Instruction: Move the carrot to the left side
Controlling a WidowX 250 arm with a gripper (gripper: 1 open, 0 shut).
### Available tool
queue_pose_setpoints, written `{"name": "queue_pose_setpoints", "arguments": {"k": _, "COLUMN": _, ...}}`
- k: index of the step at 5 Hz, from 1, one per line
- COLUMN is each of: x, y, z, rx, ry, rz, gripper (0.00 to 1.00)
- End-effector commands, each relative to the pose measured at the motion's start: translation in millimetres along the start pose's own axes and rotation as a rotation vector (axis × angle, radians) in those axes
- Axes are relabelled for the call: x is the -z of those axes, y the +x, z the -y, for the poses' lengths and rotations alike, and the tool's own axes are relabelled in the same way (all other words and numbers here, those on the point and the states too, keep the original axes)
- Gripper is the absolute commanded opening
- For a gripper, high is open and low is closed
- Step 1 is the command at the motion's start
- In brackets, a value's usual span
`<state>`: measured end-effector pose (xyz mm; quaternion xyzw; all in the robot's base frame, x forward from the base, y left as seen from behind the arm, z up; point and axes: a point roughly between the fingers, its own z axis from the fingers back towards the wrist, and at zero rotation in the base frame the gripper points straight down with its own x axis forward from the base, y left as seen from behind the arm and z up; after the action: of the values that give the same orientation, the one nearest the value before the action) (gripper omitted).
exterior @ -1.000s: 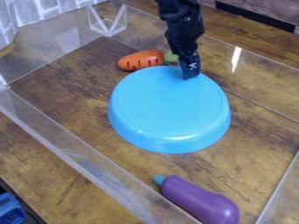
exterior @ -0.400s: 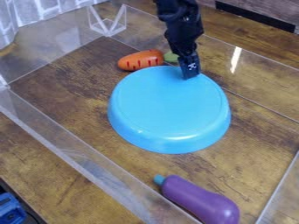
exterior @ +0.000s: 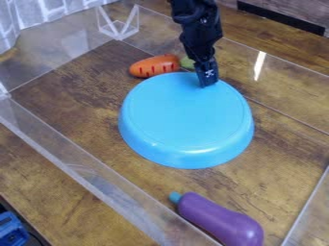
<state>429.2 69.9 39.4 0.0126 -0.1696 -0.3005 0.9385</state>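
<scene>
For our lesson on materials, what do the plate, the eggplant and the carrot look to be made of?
Plate: probably plastic, smooth, with a soft sheen on its even blue.
Eggplant: likely molded plastic; it has a slight gloss and uniform purple.
Carrot: perhaps plastic too, but it is too small to be sure.

Blue plate (exterior: 187, 123), round, resting on the wooden table (exterior: 80, 106). Purple eggplant toy (exterior: 218, 219) with teal stem end, lying apart from the plate, near the table's near edge. Clear transparent barrier (exterior: 71, 154) noted along the table's left edge.
</scene>
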Motion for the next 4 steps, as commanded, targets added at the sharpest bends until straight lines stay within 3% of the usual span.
{"name": "queue_pose_setpoints", "arguments": {"k": 1, "x": -26.0, "y": -4.9, "z": -23, "rx": -0.03, "ry": 0.044, "rz": 0.015, "gripper": 1.0}}
{"name": "queue_pose_setpoints", "arguments": {"k": 3, "x": -49.9, "y": 2.3, "z": -35, "rx": -0.044, "ry": 0.072, "rz": 0.046, "gripper": 1.0}}
{"name": "queue_pose_setpoints", "arguments": {"k": 4, "x": -53.3, "y": 6.3, "z": -39, "rx": -0.032, "ry": 0.078, "rz": 0.058, "gripper": 1.0}}
